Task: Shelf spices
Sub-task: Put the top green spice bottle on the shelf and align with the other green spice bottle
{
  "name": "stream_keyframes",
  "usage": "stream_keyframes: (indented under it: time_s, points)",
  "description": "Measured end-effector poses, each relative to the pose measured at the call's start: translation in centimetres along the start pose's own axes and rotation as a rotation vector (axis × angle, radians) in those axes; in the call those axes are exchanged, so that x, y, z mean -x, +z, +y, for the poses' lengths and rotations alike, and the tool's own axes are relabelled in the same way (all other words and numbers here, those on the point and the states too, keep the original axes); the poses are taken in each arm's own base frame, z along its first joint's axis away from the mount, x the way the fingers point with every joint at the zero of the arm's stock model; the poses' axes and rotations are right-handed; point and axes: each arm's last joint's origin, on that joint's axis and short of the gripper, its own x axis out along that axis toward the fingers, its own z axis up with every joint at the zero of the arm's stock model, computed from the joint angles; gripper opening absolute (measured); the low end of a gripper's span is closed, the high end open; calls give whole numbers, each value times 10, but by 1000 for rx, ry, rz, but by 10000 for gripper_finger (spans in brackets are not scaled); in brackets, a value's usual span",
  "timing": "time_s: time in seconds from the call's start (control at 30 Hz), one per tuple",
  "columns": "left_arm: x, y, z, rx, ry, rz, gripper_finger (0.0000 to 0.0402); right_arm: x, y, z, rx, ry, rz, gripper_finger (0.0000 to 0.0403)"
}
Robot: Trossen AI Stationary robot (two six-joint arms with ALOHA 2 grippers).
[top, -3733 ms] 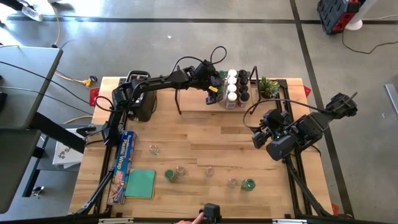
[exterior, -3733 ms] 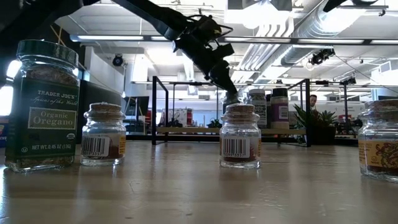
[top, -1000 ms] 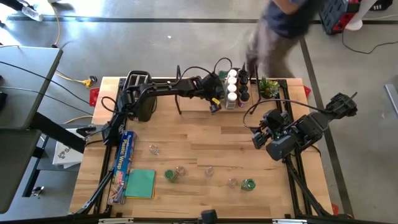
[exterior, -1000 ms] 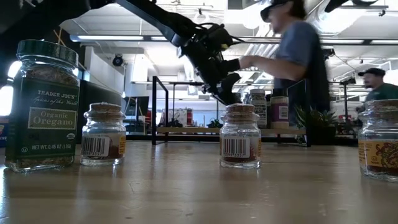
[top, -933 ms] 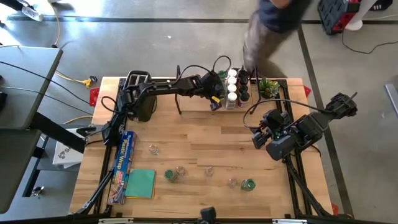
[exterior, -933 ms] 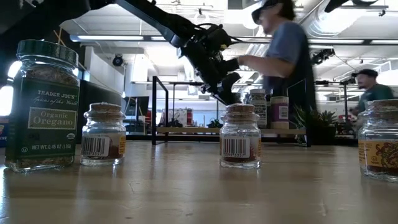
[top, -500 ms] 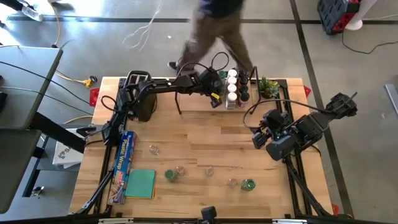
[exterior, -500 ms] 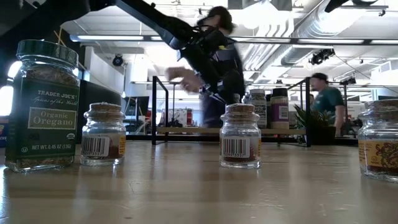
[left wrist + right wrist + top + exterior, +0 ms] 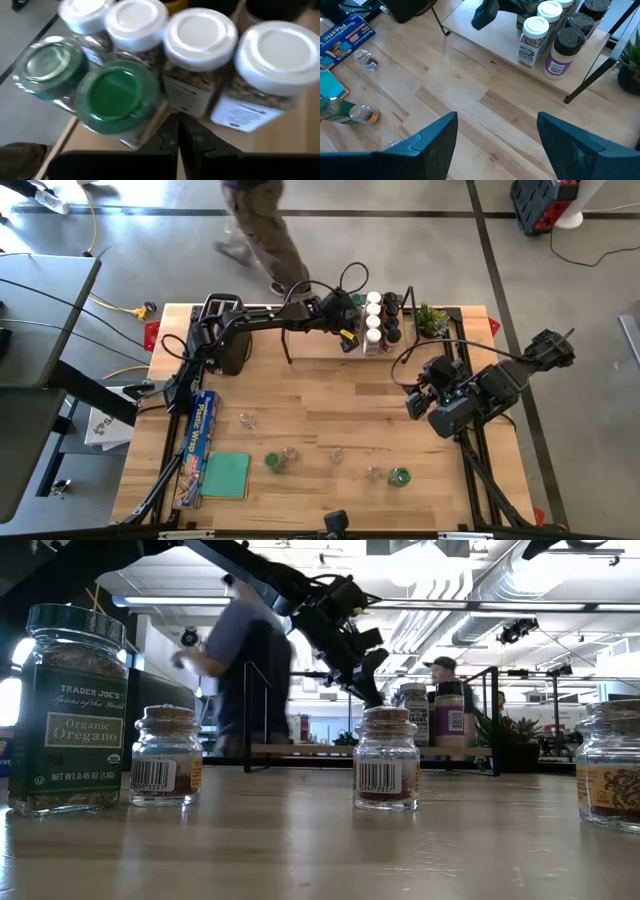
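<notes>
The shelf (image 9: 318, 346), a light wooden board on thin black frames, stands at the table's far edge. Spice jars with white, green and dark lids (image 9: 378, 320) cluster on its right half. My left gripper (image 9: 348, 340) is shut and slants down just left of that cluster. In the left wrist view its tips (image 9: 178, 135) point between a green-lidded jar (image 9: 117, 95) and a white-lidded jar (image 9: 200, 35). Several more jars stand loose on the near table (image 9: 336, 454), with an oregano jar (image 9: 75, 710) closest in the low view. My right gripper (image 9: 495, 145) hangs open above the table's right side. My left gripper's shut fingertips (image 9: 175, 125) stand at the foot of the green-lidded jar (image 9: 137, 135) and of the white-lidded one beside it. They come slanting down from the table's left. Whether they touch either jar I cannot tell.
A black toaster (image 9: 226, 338) stands left of the shelf and a small potted plant (image 9: 433, 318) at its right end. A plastic-wrap box (image 9: 202, 430) and a teal cloth (image 9: 227, 475) lie near left. A person (image 9: 255, 225) walks on the floor beyond the far edge.
A person has walked from right to left behind the table's far edge. My left gripper, now shut, has tipped up a little by the jars, its tip shifting slightly toward the far edge. The jars have stayed in place.
</notes>
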Motion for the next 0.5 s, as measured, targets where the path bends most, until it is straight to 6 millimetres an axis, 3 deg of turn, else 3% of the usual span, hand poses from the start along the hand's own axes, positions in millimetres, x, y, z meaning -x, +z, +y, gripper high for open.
stream_keyframes:
  time_s: [0.33, 0.5]
  points:
    - [0, 9, 8, 17, 23, -97, 0, 0, 0, 0, -5, 1, -1, 268]
    - [3, 9, 1, 6, -9, -82, 0, 0, 0, 0, -5, 2, -1, 268]
